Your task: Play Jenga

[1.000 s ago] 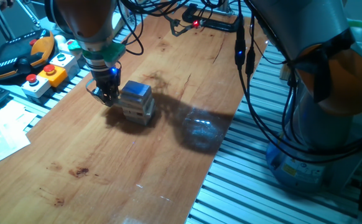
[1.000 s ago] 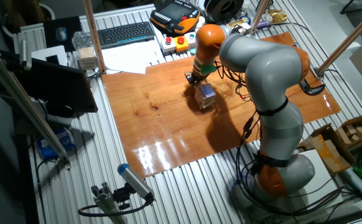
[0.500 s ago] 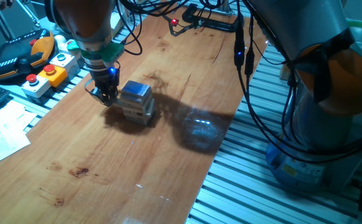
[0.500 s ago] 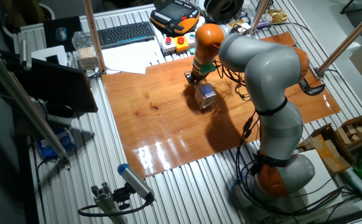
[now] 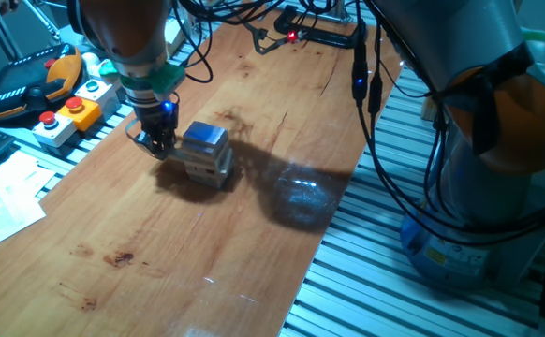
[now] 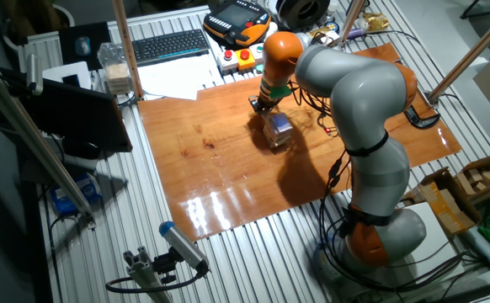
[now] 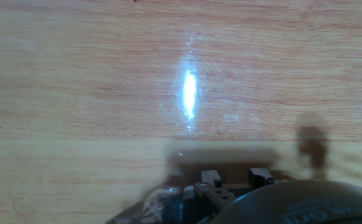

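On the wooden board (image 5: pixel 207 243), toward its keyboard-side end, the Jenga tower (image 5: pixel 206 154) stands upright in crosswise layers. My gripper (image 5: pixel 159 148) is low, just beside the tower, on the side facing the push-button boxes (image 5: pixel 71 110). From the other fixed view the same holds: gripper (image 6: pixel 259 104) tucked against the tower (image 6: pixel 277 130) on the side toward the keyboard (image 6: pixel 170 45). Contact or a sliver of gap, I cannot tell.

The hand view shows only bare wood and glare, plus a bit of the fingers (image 7: pixel 210 179) at the bottom edge. Tower not in it. The jaws are slightly apart, but I cannot tell from any view whether they hold anything.

My judgement: the coming move is a sideways pull on a block, running away from the tower. Plenty of open board beyond the tower on the far side; the button boxes and board edge sit close behind the hand, so retreat room is tighter there.
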You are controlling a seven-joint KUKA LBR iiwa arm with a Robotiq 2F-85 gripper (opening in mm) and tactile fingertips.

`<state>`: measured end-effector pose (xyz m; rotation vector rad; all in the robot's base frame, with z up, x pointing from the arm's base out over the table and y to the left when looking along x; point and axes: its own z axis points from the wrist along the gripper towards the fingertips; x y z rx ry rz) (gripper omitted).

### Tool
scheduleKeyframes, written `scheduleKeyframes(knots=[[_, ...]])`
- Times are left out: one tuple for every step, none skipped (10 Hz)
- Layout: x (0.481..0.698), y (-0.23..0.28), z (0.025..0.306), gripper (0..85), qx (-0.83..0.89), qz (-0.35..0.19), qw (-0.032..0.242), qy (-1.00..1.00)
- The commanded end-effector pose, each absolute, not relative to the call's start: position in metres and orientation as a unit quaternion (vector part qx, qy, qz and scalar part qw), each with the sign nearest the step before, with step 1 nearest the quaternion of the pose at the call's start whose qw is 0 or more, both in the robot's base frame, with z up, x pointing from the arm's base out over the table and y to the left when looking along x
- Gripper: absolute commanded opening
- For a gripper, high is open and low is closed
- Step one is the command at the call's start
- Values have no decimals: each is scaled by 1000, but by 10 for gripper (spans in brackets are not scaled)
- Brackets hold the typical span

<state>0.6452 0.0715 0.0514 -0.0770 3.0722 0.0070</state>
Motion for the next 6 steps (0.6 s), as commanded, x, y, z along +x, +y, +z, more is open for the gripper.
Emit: scheduleKeyframes(knots=[[647,72,51,10,-25,2,36,999],[648,73,50,10,-23,3,36,999],[650,75,50,10,-22,5,36,999],[651,77,49,10,-20,4,36,999],[652,79,49,10,-16,2,34,999],[653,80,47,10,-14,2,33,999]])
